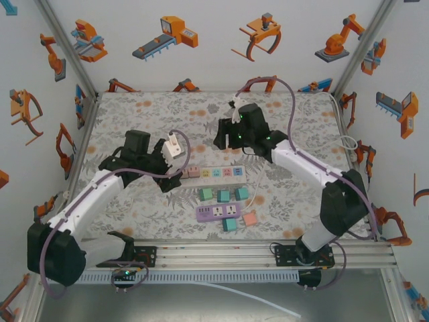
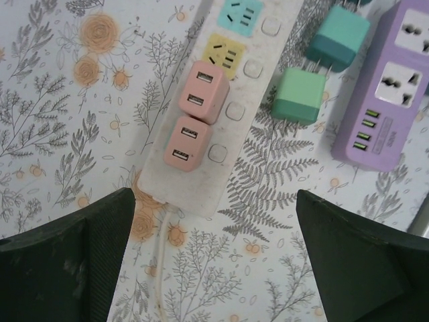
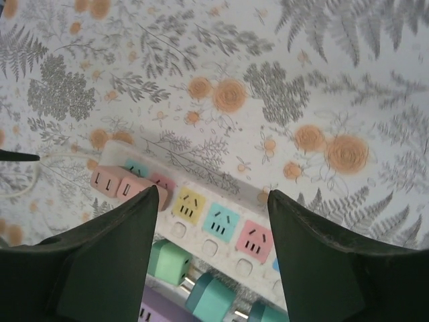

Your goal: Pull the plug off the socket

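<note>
Surface (image 1: 127, 114): floral, panels on left, back and right edges. Upper half of top view bare, open room there. Lower centre crowded: purple strip (image 1: 218, 212) and loose green adapters (image 1: 223, 195) just below white strip (image 1: 221, 173).
White strip at frame centre, row of coloured sockets. Two pink plugs (image 2: 182, 142) seated side by side at its left end, two USB slots each.
Left gripper (image 2: 214, 201) over plug end, jaws wide, empty.
Right gripper (image 3: 212, 194) at upper centre of top view, angled down at strip, jaws partly apart, holding nothing.
</note>
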`<state>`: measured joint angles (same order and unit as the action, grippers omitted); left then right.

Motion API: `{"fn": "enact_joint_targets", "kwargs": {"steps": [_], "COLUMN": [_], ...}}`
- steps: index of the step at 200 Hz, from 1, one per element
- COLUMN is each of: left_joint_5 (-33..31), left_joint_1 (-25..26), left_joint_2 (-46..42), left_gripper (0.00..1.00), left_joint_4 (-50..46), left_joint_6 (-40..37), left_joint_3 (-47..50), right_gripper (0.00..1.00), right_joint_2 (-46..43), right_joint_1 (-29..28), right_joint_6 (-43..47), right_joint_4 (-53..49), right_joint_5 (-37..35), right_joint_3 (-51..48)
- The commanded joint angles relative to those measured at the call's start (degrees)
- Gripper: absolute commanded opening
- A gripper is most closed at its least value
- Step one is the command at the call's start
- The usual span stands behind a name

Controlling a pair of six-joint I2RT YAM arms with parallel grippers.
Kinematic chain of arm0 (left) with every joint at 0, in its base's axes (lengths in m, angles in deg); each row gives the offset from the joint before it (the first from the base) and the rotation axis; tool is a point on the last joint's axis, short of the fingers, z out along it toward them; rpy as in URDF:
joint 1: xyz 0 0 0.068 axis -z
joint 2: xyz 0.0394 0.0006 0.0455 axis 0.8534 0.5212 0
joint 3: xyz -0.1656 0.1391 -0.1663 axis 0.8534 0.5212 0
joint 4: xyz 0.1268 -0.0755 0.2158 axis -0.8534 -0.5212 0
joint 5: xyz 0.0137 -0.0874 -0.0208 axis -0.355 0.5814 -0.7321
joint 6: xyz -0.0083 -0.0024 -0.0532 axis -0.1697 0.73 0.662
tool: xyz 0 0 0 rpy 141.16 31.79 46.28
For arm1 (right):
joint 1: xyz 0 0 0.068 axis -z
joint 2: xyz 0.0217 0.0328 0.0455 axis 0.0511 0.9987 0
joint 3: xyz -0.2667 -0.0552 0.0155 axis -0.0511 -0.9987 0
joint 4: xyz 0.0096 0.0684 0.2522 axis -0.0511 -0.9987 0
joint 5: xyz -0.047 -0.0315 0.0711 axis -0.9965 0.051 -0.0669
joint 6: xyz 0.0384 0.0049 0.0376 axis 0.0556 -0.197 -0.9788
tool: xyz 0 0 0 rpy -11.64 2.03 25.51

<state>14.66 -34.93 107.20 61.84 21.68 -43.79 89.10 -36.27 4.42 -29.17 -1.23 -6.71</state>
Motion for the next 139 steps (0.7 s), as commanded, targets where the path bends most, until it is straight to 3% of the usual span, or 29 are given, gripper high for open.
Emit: {"fn": "enact_joint_targets", "kwargs": {"steps": [1,28,54,100,139], "left_joint_5": [1.20,2.21,4.53,6.14,5.98], "left_joint_1": [0.03,0.01,0.07,0.31,1.10], "left_joint_2": [3.56,8.59,12.90,19.98,22.50], "left_gripper": [0.99,0.97,0.87,0.50,0.49], "left_joint_4": [0.79,1.04,2.01,0.94,-0.45], "left_joint_6": [-10.01,-13.85,-14.81,-15.88,-17.02], "left_joint_3": [-2.16,-4.18,-6.33,-10.29,-10.99], "right_gripper": [0.60,0.60,0.59,0.58,0.58], "right_joint_2": [2.74,4.41,5.04,4.74,5.47], "right_joint_1": [0.21,0.21,0.12,-0.79,-2.07], "right_joint_6": [-9.08,-11.14,-13.71,-16.89,-17.01], "right_joint_4": [-10.30,-9.48,-6.96,-4.26,-3.69], "right_joint_5": [7.43,9.94,10.63,7.84,7.31], "right_joint_3": [1.28,0.56,-1.54,-4.57,-5.24]}}
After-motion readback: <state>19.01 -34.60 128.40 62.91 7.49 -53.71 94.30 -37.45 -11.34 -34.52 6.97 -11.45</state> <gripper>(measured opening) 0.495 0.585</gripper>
